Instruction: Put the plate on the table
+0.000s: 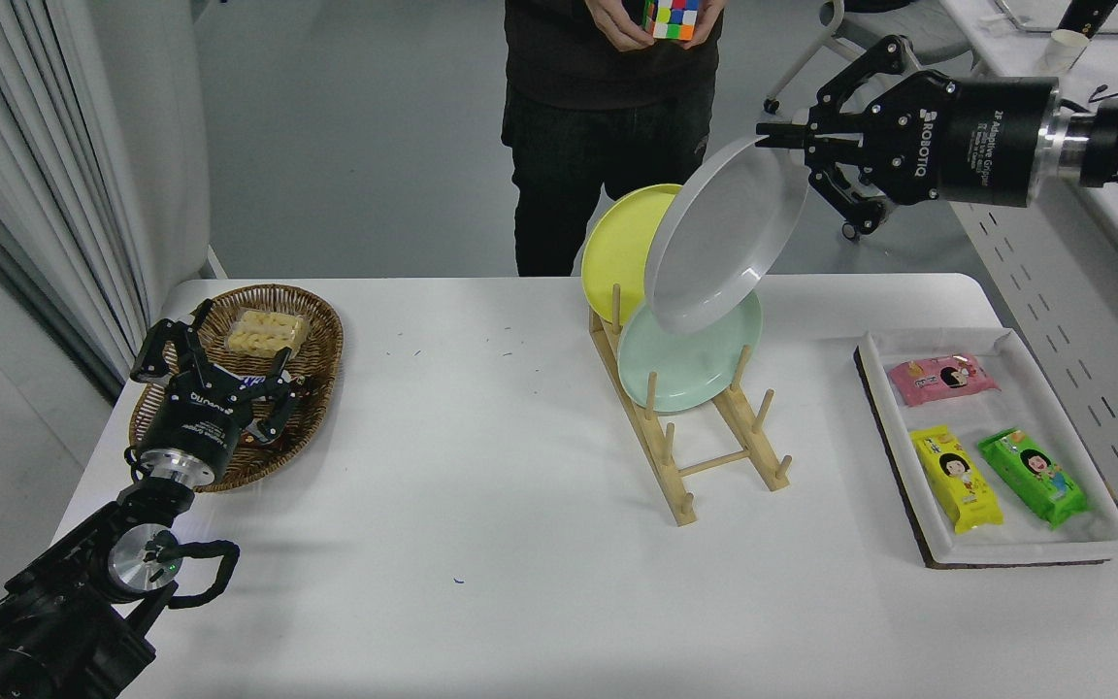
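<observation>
The plate (pixel 726 238) hung in the air above the rack (pixel 690 427), pinched at its upper rim by the right gripper (pixel 780 136), tilted steeply with its hollow face toward the camera and its lower edge clear of the pegs, overlapping the mint plate (pixel 693 364) in this view. Nearest the camera, the left gripper (pixel 214 364) sat parked at the lower left over the basket (pixel 316 330), fingers spread, holding nothing. Bare table (pixel 481 505) lay in front of the rack, between basket and rack; this looked the likeliest landing ground. The tray (pixel 1005 553) of snack packets lay to the right, close to the rack's side. Behind the mint plate stood the yellow plate (pixel 617 248), both slotted upright. At the far side a person (pixel 608 126) stood holding a cube (pixel 671 17). Judgement: lift done, carry in hand. To do it well, swing the plate toward the camera and left, keeping its low edge above the peg tips and off the mint plate; level it gradually, since a one-sided rim pinch on glossy ware may slip under torque; lower until the base sits flat before releasing, well away from rack and tray.
</observation>
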